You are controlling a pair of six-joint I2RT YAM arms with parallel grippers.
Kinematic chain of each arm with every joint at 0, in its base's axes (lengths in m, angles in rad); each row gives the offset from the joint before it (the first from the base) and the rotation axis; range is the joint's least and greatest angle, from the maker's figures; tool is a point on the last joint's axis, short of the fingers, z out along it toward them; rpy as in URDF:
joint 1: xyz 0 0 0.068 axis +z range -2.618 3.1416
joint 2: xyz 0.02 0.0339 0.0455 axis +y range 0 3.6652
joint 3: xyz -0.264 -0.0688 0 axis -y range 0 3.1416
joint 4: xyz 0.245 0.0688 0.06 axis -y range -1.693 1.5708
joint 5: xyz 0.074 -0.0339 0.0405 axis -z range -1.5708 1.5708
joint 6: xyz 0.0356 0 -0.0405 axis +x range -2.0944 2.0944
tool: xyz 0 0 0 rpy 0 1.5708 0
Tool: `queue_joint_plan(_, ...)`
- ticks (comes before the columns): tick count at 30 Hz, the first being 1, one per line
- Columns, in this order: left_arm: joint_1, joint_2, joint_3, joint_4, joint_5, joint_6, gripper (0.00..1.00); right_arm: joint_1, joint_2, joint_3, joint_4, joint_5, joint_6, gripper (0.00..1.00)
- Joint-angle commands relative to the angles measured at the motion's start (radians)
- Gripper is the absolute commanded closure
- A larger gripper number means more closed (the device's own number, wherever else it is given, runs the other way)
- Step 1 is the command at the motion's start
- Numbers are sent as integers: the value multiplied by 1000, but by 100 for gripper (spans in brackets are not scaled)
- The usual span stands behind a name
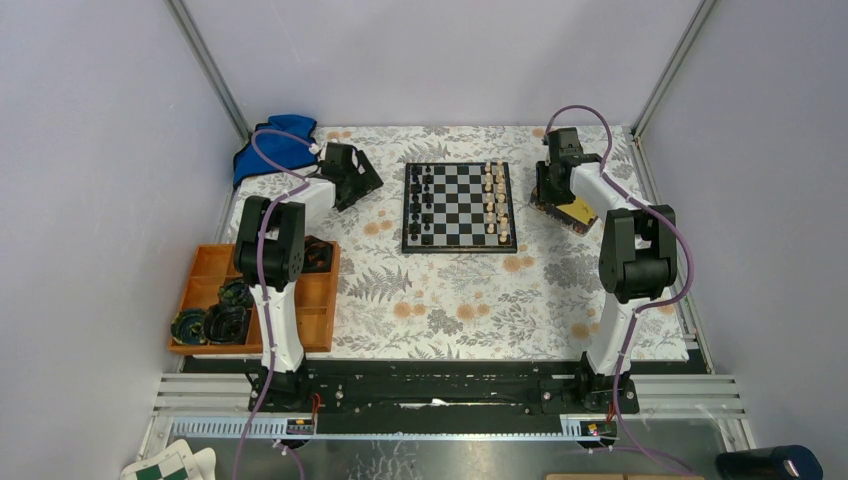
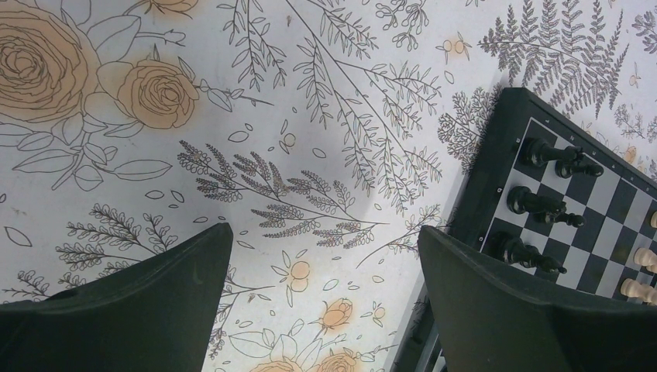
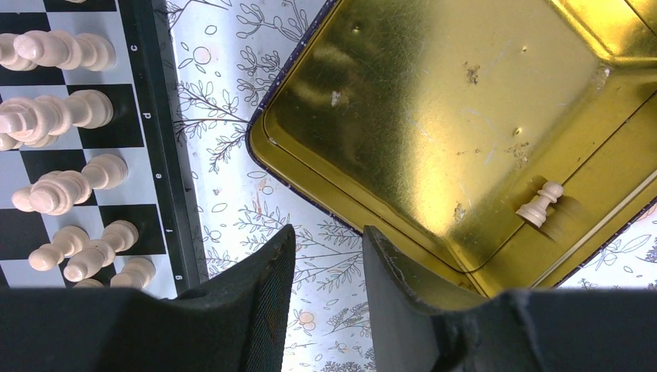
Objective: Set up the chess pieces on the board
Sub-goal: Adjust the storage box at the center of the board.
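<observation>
Gold tin (image 3: 434,116) holds one pale pawn (image 3: 540,204), lower right, so the right gripper (image 3: 327,232) hangs by its rim, jaws narrowly apart and empty. The left gripper (image 2: 324,229) rests wide apart beside the board (image 2: 496,155).

A gold tin (image 3: 434,116) sits on the floral tablecloth (image 1: 450,300), blue cloth (image 1: 248,160) and orange tray (image 1: 205,268) along its left edge.

The table (image 1: 450,300) is covered by a white sheet printed with orange flowers and grey fern leaves. Four items lie directly on this surface. The black-and-white checkered board (image 1: 460,247) lies flat at the far centre. A gold rectangular tin (image 1: 580,212) lies near the board's right edge, not touching it, angled, open side up. An orange compartment tray (image 1: 318,300) occupies the near left. A bundle of blue fabric (image 1: 270,150) lies in the far left corner.
</observation>
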Motion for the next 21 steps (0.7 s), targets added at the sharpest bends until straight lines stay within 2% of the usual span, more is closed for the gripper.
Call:
queue_joint_plan(1, -2, 64, -19, -128, 8, 8, 1, -4, -36, 26, -13, -14, 10, 56)
queue_joint_plan(21, 0, 54, -37, -121, 11, 2, 1, -4, -86, 18, 1, 9, 19, 56)
